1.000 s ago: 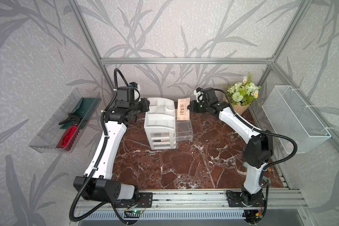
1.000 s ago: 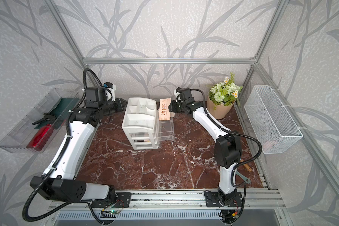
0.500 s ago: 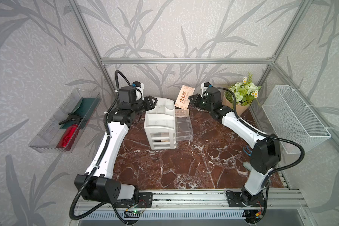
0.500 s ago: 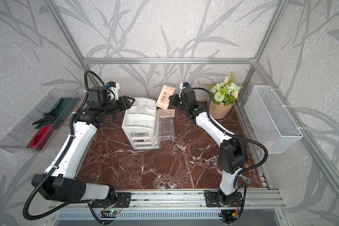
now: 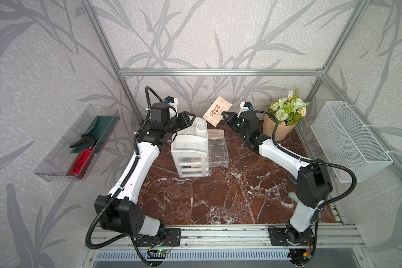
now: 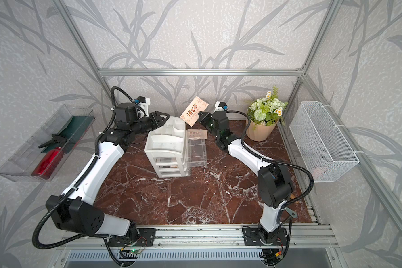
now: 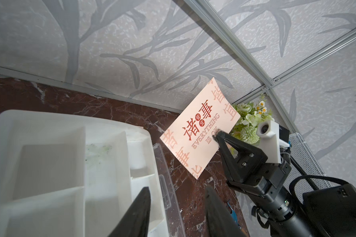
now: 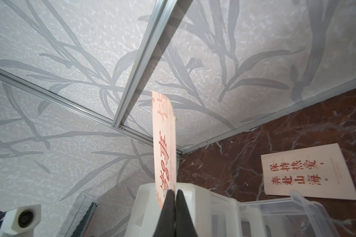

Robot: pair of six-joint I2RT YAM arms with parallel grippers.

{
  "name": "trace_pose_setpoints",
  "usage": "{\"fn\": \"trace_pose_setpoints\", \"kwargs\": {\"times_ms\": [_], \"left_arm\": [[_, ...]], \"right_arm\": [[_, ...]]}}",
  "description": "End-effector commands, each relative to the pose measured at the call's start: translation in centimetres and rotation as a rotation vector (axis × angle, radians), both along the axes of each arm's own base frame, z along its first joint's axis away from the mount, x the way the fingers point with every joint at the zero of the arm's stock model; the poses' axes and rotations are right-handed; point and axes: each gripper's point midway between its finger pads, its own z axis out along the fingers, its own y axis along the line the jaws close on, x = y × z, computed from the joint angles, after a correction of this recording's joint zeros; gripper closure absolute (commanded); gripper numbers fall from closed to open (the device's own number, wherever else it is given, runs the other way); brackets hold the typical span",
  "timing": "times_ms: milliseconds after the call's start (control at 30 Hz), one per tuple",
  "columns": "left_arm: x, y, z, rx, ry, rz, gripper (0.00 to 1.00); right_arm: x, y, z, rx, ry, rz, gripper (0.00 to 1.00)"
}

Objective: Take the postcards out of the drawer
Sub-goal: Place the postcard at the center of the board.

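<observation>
You have one postcard (image 5: 218, 111) pinched flat in the right gripper (image 8: 175, 191), high above the open drawer (image 5: 218, 152); a second postcard (image 8: 308, 170) lies on the table (image 5: 218, 197) behind it, your left gripper (image 7: 177, 215) gapes empty, and any third is out of sight.

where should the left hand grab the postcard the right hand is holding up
Take the postcard by its free short end, the one nearest the white organizer, coming from the left hand's own side. The right hand pinches the middle of one long edge, leaving that end clear. The card hangs tilted, so probably straddle its thin edge, one face each side.
</observation>
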Motion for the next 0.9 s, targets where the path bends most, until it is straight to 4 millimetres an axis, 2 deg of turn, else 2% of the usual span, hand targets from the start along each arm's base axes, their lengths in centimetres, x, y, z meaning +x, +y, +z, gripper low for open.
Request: {"fn": "trace_pose_setpoints", "kwargs": {"times_ms": [0,233,433,633,867], "left_arm": [[0.8,-1.2,1.0,-0.067,-0.031,-0.016,0.57],[1.4,-1.6,0.4,-0.085,-0.018,-0.013,0.56],[1.5,-2.0,0.8,-0.108,-0.034,-0.025,0.55],[1.5,-2.0,1.2,-0.111,-0.052,-0.031,0.55],[1.7,-2.3,1.0,-0.114,-0.056,-0.045,0.6]], "right_arm": [[-1.3,-0.1,5.4,0.165,-0.12,-0.023,1.0],[-1.8,1.5,6.0,0.263,-0.134,0.014,1.0],[-2.2,3.2,6.1,0.296,-0.126,0.055,1.0],[-2.2,3.9,5.7,0.316,-0.111,0.082,1.0],[-2.5,4.7,5.3,0.336,-0.096,0.112,1.0]]}}
